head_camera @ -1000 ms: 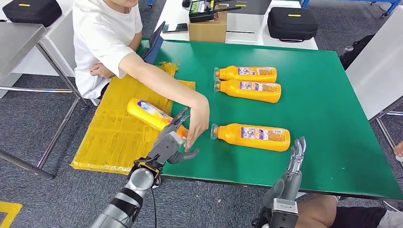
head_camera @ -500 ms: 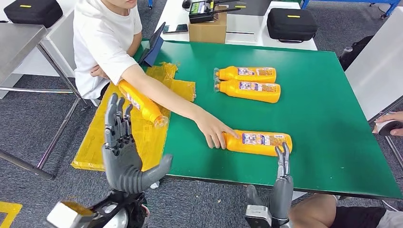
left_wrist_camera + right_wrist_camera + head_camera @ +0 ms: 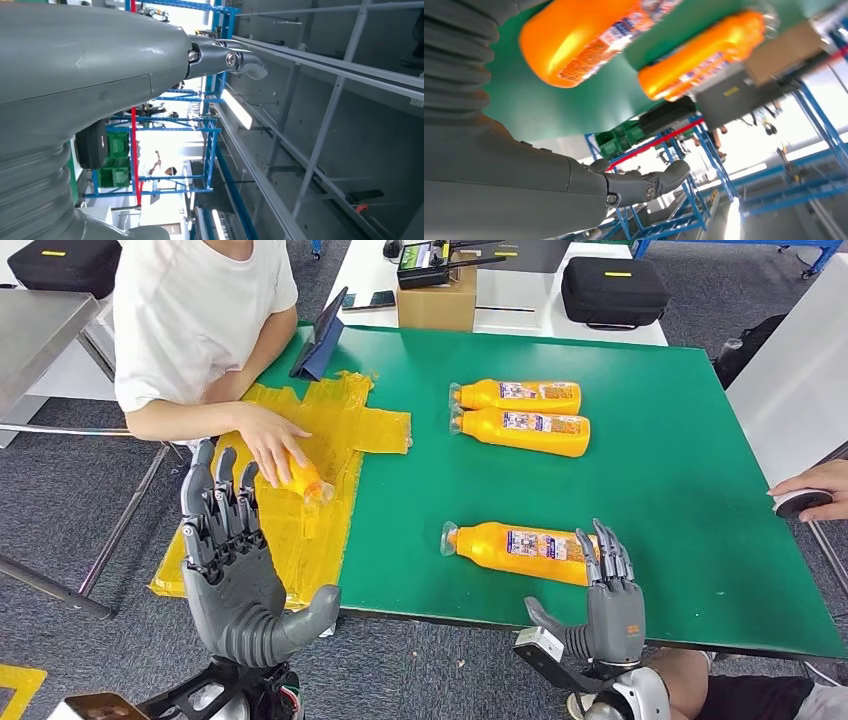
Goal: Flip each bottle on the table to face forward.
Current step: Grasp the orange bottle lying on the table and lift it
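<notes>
Both hands are raised with fingers spread wide and hold nothing: left hand (image 3: 235,575) beside the desk (image 3: 680,490), right hand (image 3: 610,605) near the nearest bottle (image 3: 515,548).

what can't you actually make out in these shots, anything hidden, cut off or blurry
- Bottle on the yellow sheet, head view: a person's hand covers most of it, so its label side cannot be told.
- Near bottle, head view: the right robot hand hides its base end.
- Bottle labels, right wrist view: blurred and close, print unreadable.
- Item under a second person's hand, head view: partly covered by the hand.
</notes>
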### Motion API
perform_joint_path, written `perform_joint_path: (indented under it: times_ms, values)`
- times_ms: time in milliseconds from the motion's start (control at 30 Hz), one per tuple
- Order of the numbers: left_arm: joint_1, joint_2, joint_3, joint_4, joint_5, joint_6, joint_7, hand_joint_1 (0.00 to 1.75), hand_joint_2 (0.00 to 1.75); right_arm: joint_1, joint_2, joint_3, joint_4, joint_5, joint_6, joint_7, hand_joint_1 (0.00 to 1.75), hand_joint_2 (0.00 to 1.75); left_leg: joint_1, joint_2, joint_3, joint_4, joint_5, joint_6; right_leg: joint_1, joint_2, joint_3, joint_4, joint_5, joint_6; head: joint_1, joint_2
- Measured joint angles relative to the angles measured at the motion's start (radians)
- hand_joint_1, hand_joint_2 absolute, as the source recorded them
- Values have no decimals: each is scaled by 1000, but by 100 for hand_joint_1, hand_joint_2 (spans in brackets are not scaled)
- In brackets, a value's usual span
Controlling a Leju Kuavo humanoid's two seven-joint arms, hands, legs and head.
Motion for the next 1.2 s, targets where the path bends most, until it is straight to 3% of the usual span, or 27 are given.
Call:
perform_joint_path:
  times_ms: [400,633,1200]
  values:
    - [-17,-1,10,29,5,-34,3,0,175,-121,-79,-17,114,100,128,111,0,175,0,0,0,0,0,0,0,0,0,0,0,0,0,0]
    - [-28,-10,15,86,5,-27,97,0,175,-189,-113,-17,241,104,199,155,0,175,0,0,0,0,0,0,0,0,0,0,0,0,0,0]
    - [-57,-26,24,193,-3,-12,132,0,175,-335,-107,20,523,137,218,155,0,175,0,2,5,0,0,0,0,0,4,0,1,0,0,0]
